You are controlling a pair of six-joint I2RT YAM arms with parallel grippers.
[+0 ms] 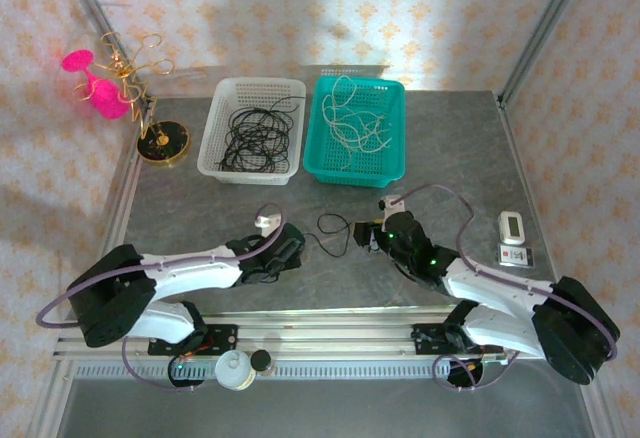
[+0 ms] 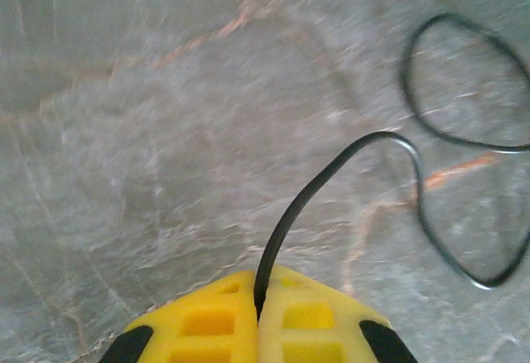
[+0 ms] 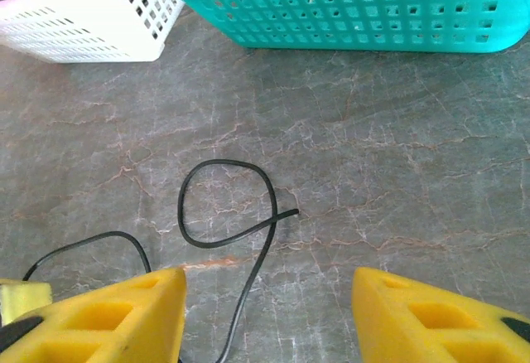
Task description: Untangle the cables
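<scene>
A single black cable (image 1: 330, 230) lies in loose loops on the grey table between my two grippers. My left gripper (image 2: 261, 284) is shut on one end of it, and the cord (image 2: 348, 152) rises from between the yellow fingers and curls off to the right. In the top view the left gripper (image 1: 298, 246) sits just left of the loop. My right gripper (image 3: 269, 284) stands open above the cable's other end, which forms a small loop (image 3: 224, 205) with a free tip. Seen from above, the right gripper (image 1: 366, 236) is just right of the cable.
A white basket (image 1: 212, 128) holding black cables and a teal basket (image 1: 318, 128) holding whitish cables stand at the back. A pink and gold ornament stand (image 1: 120, 83) is at the back left. A small white device (image 1: 512, 228) lies to the right.
</scene>
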